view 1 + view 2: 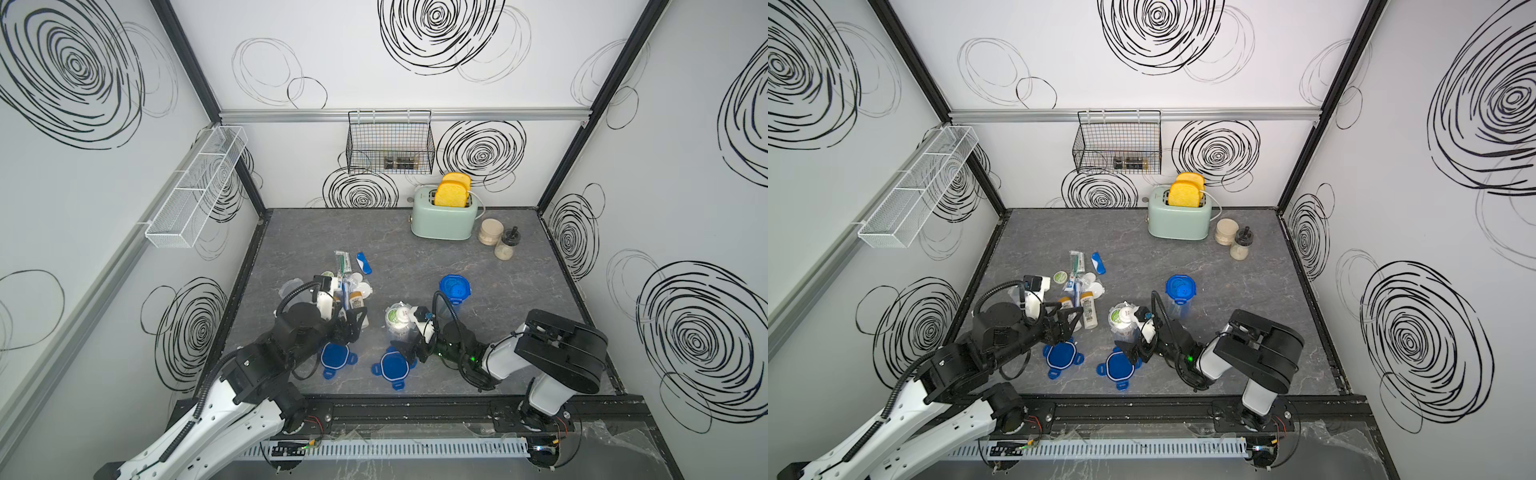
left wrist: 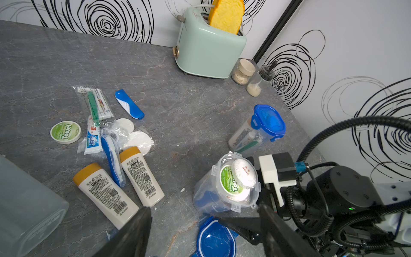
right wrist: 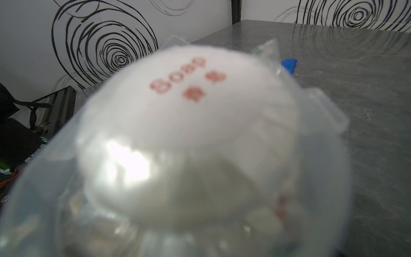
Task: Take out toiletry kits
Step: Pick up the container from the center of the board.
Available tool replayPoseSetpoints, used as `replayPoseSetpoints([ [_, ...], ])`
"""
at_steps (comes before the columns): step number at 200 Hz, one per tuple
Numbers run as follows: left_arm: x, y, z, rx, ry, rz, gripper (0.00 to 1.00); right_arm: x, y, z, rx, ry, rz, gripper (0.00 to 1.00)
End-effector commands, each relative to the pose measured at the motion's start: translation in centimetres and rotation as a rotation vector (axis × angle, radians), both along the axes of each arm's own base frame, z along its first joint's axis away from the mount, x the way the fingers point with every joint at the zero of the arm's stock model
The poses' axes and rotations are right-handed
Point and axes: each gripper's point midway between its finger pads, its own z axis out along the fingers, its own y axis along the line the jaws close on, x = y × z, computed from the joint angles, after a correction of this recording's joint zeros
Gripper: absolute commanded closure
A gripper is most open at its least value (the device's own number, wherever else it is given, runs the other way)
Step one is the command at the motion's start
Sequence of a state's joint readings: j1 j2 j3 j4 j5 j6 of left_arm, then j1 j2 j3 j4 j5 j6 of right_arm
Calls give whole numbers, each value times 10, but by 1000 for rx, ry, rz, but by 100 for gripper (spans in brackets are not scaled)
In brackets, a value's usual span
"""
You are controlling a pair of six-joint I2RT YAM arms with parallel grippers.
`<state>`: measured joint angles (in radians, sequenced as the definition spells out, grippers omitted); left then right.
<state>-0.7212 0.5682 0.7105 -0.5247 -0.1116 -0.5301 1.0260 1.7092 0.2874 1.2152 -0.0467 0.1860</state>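
Left wall: a white mesh shelf (image 1: 195, 187), nothing seen in it.

Left of the table: an empty jar (image 2: 26, 200) lies on its side. Just right of it, one kit lies loose on the surface: two cream bottles (image 2: 106, 193), a toothpaste tube (image 2: 92, 138), a blue toothbrush (image 2: 113, 160), a green sachet (image 2: 94, 104) and a round tin (image 2: 65, 132). This kit is judged done.

The left gripper (image 1: 352, 326) hangs at the near edge of that spread, jaws apart and holding nothing. Two blue lids (image 1: 334, 355) lie flat on the table near it.

Centre: the open jar (image 2: 226, 187) stands upright, packed full, with a soap disc (image 3: 189, 133) and a green tin (image 2: 229, 182) at its mouth. The right gripper (image 1: 409, 348) is at the jar's lower body. Whether its jaws clamp the jar or stand loose around it cannot be told.

Step in hand, as judged: emptying the second kit. The next move calls for a firm hold low on the jar and a tip of the mouth towards bare table, or for the free claw to draw the soap out first.

Right of that: a lidded jar (image 1: 455, 291) stands upright, its kit inside, not yet started.

Far right: a mint toaster (image 1: 442, 218) with bread in it, and two beige jars (image 1: 490, 230) beside it, well apart from the work.

Surface: grey stone-look table (image 1: 498, 311), flat. Walls white with black scribbled rings. A wire basket (image 1: 390, 145) hangs on the far wall.
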Motion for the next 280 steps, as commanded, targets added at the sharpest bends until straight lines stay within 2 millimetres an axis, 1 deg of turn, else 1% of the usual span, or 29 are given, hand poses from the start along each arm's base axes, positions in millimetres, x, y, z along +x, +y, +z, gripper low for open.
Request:
replayPoseSetpoints([
  [1,3,-5,6,-20,-29,-17,20,7,7,20,86,-68,-21,1],
  [30,4,-4,4,-17,-25,-9,20,13,5,21,111,-98,-53,1],
  [57,4,-4,5,-19,-27,-8,20,12,10,17,109,-103,-33,2],
  [89,5,-5,2,-14,-18,-13,20,12,9,19,132,-122,-36,3],
  [108,5,-5,2,-13,-16,-11,20,13,11,19,130,-126,-34,7],
  [158,5,-4,2,-16,-19,-9,20,12,16,23,124,-114,-13,24],
  [174,4,-5,3,-19,-20,-13,20,12,20,27,115,-80,-6,26],
  [197,5,-7,2,-17,-16,-24,20,15,25,29,75,-15,-8,27],
  [199,5,-7,2,-16,-16,-25,20,16,27,32,81,-16,-7,27],
  [203,5,-7,2,-17,-17,-27,20,15,27,32,71,-4,1,27],
  [214,6,-7,3,-19,-18,-27,20,15,31,39,72,18,16,28],
  [226,5,-7,3,-21,-18,-35,20,12,33,44,62,65,38,29],
  [237,5,-8,4,-18,-21,-40,21,9,34,54,78,114,54,30],
  [258,7,-4,5,-9,-25,-21,22,7,31,67,123,222,45,30],
  [280,9,-5,6,-11,-19,-24,22,1,31,70,137,357,52,32],
])
